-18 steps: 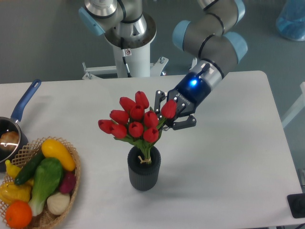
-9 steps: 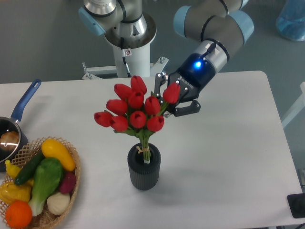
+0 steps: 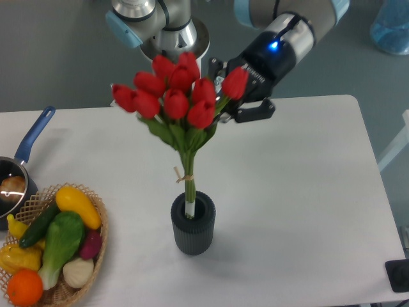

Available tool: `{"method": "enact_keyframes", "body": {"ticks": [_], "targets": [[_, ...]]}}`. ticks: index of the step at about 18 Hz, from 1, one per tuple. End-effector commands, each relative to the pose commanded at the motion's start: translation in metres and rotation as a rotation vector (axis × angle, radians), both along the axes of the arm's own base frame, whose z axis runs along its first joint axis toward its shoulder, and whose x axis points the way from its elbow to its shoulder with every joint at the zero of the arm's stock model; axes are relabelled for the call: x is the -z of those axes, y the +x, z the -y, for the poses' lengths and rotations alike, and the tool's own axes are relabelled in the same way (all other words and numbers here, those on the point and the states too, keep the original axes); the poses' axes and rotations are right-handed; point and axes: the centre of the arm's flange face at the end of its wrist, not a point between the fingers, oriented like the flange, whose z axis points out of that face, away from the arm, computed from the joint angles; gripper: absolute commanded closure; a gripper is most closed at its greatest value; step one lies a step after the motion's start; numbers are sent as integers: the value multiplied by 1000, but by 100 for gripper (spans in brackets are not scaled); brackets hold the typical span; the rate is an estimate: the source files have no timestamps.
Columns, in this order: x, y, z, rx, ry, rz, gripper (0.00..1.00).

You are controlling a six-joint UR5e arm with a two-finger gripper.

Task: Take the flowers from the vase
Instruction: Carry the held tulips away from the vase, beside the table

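1. While the flowers (image 3: 176,96) stand high above the tabletop (image 3: 300,185), only the pale bottom ends of their stems reach into the mouth of the vase (image 3: 193,225); the string tie sits clear above the rim.
2. At the right side of the bunch, the gripper (image 3: 238,96) is clenched on the flowers, with one red bloom showing between its dark fingers (image 3: 255,114).
3. Around the vase, bare white tabletop spreads to the right and toward the far edge, giving wide room on that side.
4. To the right, the tabletop ends in a rounded corner near the far edge, and a dark object (image 3: 397,276) sits just off its near right side.
5. On the left, a wicker basket (image 3: 96,246) lies at the near edge, well apart from the vase, holding a yellow squash (image 3: 77,206), a green vegetable (image 3: 61,243), a purple piece (image 3: 91,243), a white bulb (image 3: 78,272) and an orange (image 3: 24,286).
6. Behind the basket, a blue-handled saucepan (image 3: 25,150) sits cut off by the left frame edge, with something pale inside that is too small to tell.
7. Beyond the far edge, the robot's white base column (image 3: 172,70) rises just behind the blooms.
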Motion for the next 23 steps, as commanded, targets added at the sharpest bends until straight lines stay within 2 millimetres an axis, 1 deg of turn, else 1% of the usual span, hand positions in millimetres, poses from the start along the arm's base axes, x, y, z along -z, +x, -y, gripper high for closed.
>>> {"method": "enact_keyframes", "body": {"ticks": [1,2,3,4,6,7,8,9,11,12,14,15,16,17,19,22,23], "targets": [[-6,-12,8,-21,2,-12,100],[-15,-28,22,-56,3,-29,100],[-10,-41,28,-75,-6,-21,100],[-2,-52,32,-88,-13,-8,100],[0,-61,37,-119,-44,-17,100],[7,-66,39,-139,-74,-11,100],[17,-74,48,-167,-98,13,100],[21,-82,60,-196,-111,32,100],[29,-92,76,-231,-122,49,100],[48,-108,84,-261,-157,61,100],[62,-120,86,-329,-295,17,100],[71,-124,82,-346,-363,-29,100],[78,-121,73,-341,-408,-66,100],[87,-118,69,-337,-441,-77,100],[100,-118,69,-355,-514,-90,100],[128,-118,55,-385,-722,-133,100],[137,-118,42,-383,-800,-175,100]]}}
